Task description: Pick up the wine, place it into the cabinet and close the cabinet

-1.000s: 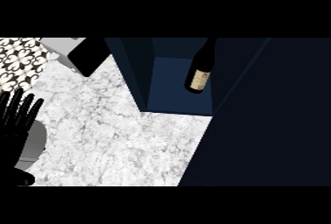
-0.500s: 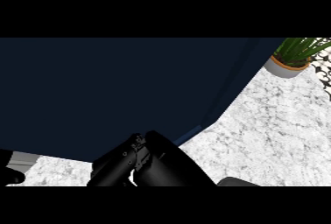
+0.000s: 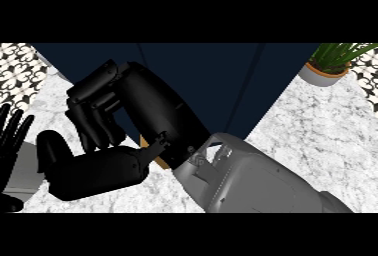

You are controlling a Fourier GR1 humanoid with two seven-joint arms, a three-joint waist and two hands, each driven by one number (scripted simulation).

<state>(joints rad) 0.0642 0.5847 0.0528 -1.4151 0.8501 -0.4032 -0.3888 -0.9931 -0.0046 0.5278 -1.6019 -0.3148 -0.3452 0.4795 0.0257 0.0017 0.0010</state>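
Observation:
The dark navy cabinet fills the top middle of the head view, with vertical seams on its front. My right hand is large in the middle, held in front of the cabinet, its grey forearm coming from the lower right. Its fingers are slightly bent and hold nothing, and the thumb sticks out to the lower left. No wine bottle can be made out; only a small tan patch peeks out behind the hand. My left hand rests open at the left edge, fingers up.
A potted green plant stands on the white marble counter at the upper right. A black-and-white patterned surface shows at the upper left.
One second ago the wine bottle stood inside the open cabinet. The cabinet door has swung towards closed since, my right hand now rises in front of the cabinet, and the bottle is out of sight.

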